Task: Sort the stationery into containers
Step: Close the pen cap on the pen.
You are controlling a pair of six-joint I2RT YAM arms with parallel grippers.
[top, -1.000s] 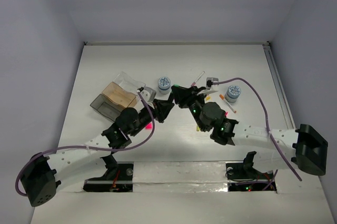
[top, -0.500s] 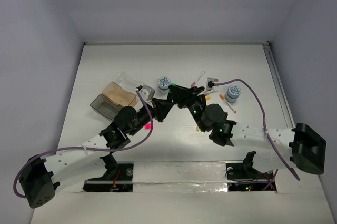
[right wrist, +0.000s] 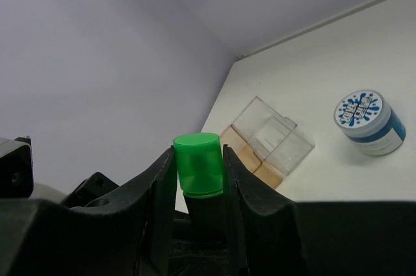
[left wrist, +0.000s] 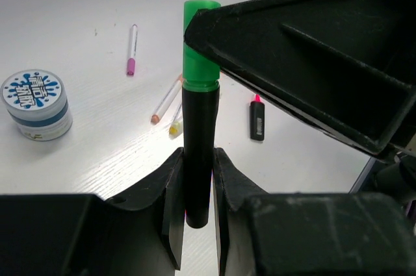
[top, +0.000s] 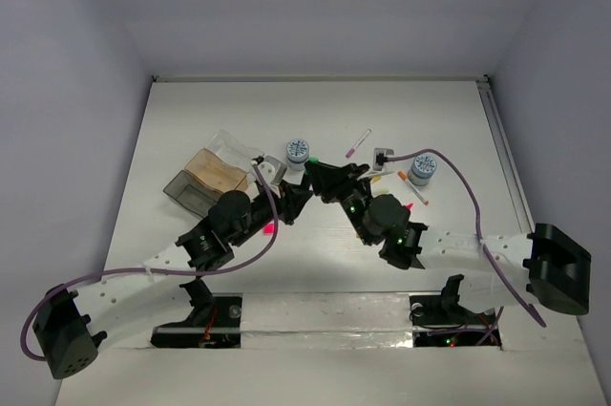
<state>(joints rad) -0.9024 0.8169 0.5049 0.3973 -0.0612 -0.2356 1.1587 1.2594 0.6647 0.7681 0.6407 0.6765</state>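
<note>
A black marker with a green cap [left wrist: 198, 126] is held between both grippers above the table. My left gripper [left wrist: 198, 165] is shut on its black body. My right gripper [right wrist: 198, 159] is shut on the green cap [right wrist: 197, 165]. In the top view the two grippers meet at mid-table, the left gripper [top: 292, 200] just left of the right gripper [top: 320, 177], and the marker is mostly hidden between them. The joined trays lie to the left: clear [top: 234, 148], tan [top: 215, 173] and smoky grey [top: 185, 191].
Two blue-white jars [top: 298, 150] [top: 421, 168] stand behind the grippers. A pink-tipped pen [top: 358, 143], an orange-tipped pen [top: 413, 188] and a short black marker [left wrist: 257, 119] lie on the table. A small pink item [top: 270, 227] lies by the left arm.
My right gripper has moved left and closer to the left gripper, and the pink-tipped pen behind it is still in view. The left gripper has barely moved.
</note>
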